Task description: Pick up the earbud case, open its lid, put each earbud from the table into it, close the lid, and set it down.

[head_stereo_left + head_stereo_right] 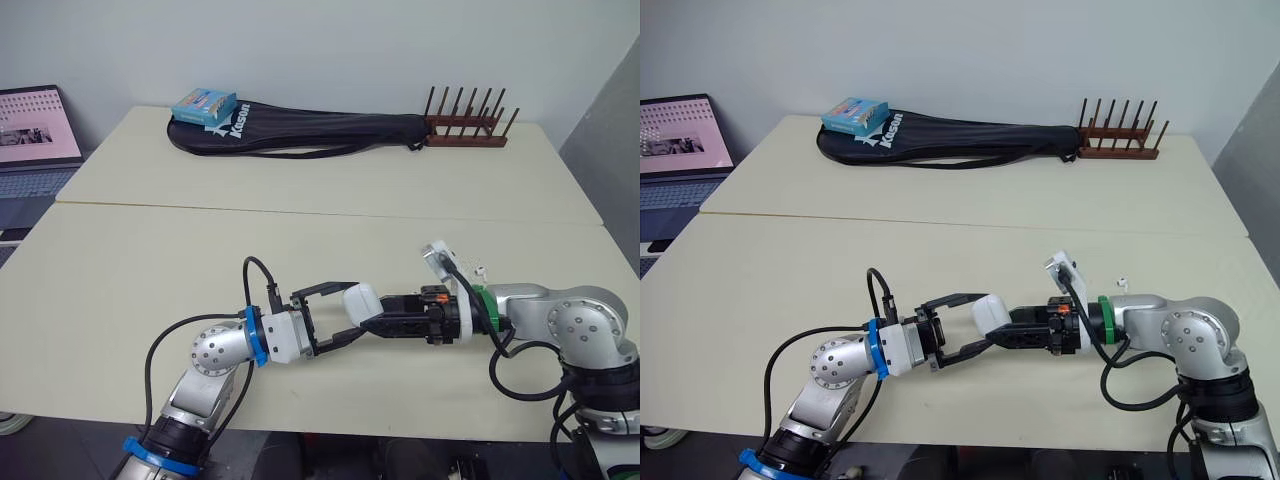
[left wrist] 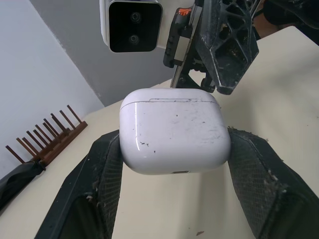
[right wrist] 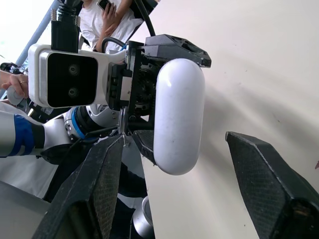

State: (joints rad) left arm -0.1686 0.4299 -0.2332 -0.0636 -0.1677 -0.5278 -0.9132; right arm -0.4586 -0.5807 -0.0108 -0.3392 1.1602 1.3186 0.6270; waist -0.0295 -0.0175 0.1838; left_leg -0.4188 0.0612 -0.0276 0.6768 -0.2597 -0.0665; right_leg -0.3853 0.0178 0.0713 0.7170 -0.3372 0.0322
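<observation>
The white earbud case (image 2: 174, 132), lid closed, hangs just above the near table with my left gripper (image 2: 174, 149) shut on it, one black finger pressed on each side. In the eye views the case (image 1: 362, 300) sits between the two arms. My right gripper (image 3: 174, 142) points at the case from the right. It is open, with its fingers spread wide around the case and not touching it. One small white earbud (image 1: 1121, 281) lies on the table beyond my right forearm.
At the far table's back lie a black racket bag (image 1: 300, 130) with a blue box (image 1: 204, 105) on it and a wooden peg rack (image 1: 465, 130). A laptop (image 1: 35, 130) stands off the table's left. A person (image 3: 107, 15) shows behind the arms.
</observation>
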